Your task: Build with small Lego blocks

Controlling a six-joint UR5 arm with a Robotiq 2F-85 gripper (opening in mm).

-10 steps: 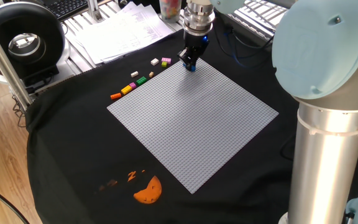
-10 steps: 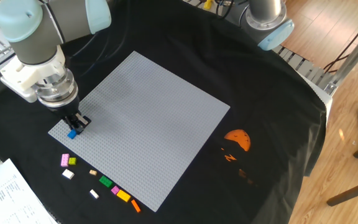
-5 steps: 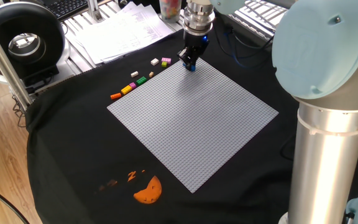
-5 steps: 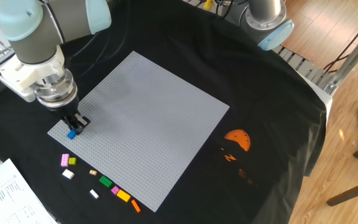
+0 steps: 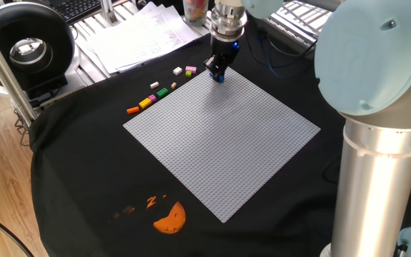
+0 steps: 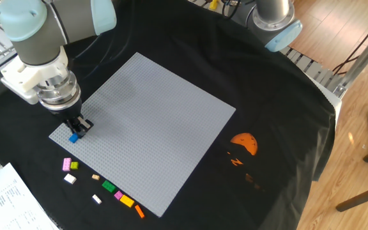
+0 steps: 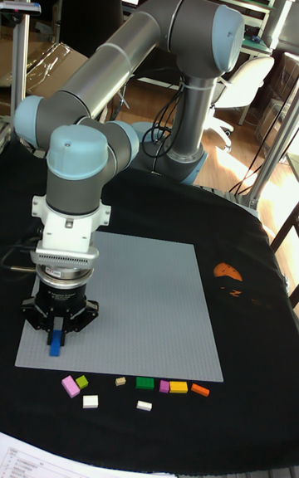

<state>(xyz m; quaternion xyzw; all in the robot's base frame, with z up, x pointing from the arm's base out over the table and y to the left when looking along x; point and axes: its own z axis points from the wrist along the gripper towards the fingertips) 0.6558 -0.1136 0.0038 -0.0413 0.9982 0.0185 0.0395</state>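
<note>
Tall fixed view showed the gripper (image 7: 56,337) pointing straight down at the near left corner of the grey baseplate (image 7: 158,295), its two fingers clenched on a blue brick (image 7: 55,347) that touched or nearly touched the studs. From the other fixed view, the same blue brick (image 6: 74,137) sat at the plate's corner under the fingers (image 6: 82,124).

Remaining small Lego blocks (image 7: 137,383) lay loose on the black cloth (image 7: 249,412), in a rough row just beside the plate's near edge: pink, green, white, tan, yellow and orange pieces, all apart from the plate. An orange half-round print (image 6: 245,143) marked the cloth to the right of the plate.

Judging by this, the step in hand was seating the blue brick. Doing it well would likely mean keeping the brick square to the stud grid, pressing straight down without tilt, and releasing only once it sat flush; whether it was already locked on could not be told.

No containers were visible on the cloth: no bin or tray held the bricks.
</note>
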